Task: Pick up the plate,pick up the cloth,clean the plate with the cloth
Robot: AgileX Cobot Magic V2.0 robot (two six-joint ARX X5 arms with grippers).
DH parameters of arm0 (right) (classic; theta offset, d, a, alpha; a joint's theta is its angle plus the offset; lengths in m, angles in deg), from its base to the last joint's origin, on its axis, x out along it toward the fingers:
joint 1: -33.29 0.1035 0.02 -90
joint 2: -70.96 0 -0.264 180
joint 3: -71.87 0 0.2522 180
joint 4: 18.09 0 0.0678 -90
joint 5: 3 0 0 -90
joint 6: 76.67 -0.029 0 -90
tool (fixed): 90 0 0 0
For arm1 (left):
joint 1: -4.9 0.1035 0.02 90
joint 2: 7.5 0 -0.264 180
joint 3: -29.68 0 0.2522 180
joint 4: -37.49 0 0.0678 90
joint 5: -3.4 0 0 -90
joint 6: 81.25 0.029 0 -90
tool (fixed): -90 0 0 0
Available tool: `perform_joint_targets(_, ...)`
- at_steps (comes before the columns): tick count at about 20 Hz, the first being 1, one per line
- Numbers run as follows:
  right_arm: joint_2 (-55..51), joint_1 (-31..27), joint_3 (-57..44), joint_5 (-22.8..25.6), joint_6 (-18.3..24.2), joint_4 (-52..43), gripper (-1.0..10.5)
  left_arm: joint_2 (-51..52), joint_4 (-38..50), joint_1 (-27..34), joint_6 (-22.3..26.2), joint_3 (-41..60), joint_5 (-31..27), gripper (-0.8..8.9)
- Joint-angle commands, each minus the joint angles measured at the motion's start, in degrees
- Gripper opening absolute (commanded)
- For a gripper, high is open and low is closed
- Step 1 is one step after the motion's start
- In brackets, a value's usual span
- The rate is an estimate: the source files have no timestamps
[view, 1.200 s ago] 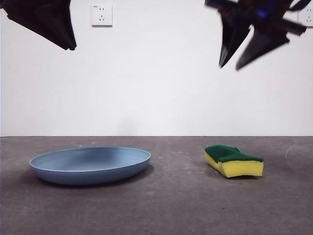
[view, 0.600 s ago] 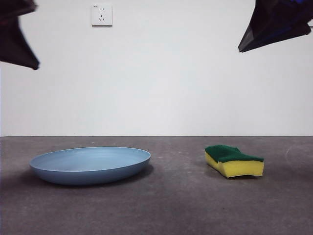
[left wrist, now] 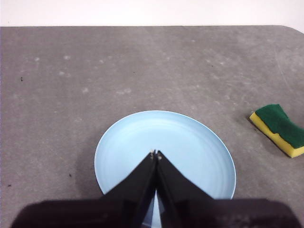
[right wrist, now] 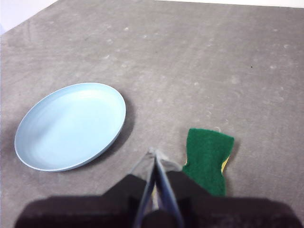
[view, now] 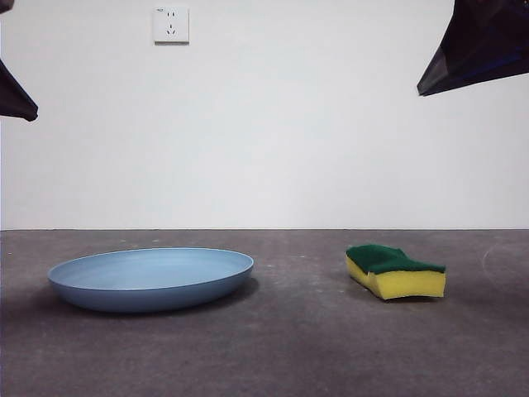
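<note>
your left gripper (left wrist: 155,154) is clenched over the plate (left wrist: 190,142), right gripper (right wrist: 154,154) clenched near the cloth (right wrist: 206,159). the plate looks stiff and slick: take its rim; pinch the soft cloth's sides.

Bare table (view: 306,347) between plate (view: 150,279) and sponge (view: 395,271), well apart; nothing above either; both grippers high at top corners.
</note>
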Motion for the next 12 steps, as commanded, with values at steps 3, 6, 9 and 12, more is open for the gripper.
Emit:
perform_joint_targets(3, 0.0, 0.0, -0.5, 0.2, -0.6, -0.3, 0.0, 0.2, -0.2, 0.0, -0.3, 0.1, -0.1, -0.01)
perform_joint_targets(6, 0.0, 0.0, -0.5, 0.2, -0.6, -0.3, 0.0, 5.4, -4.6, 0.9, 3.1, 0.0, -0.2, -0.01)
perform_joint_targets(9, 0.0, 0.0, -0.5, 0.2, -0.6, -0.3, 0.0, 12.9, -9.0, 4.7, 3.7, 0.3, -0.1, -0.01)
perform_joint_targets(12, 0.0, 0.0, -0.5, 0.2, -0.6, -0.3, 0.0, 19.2, -7.2, 11.1, 4.7, 4.5, 0.2, -0.01)
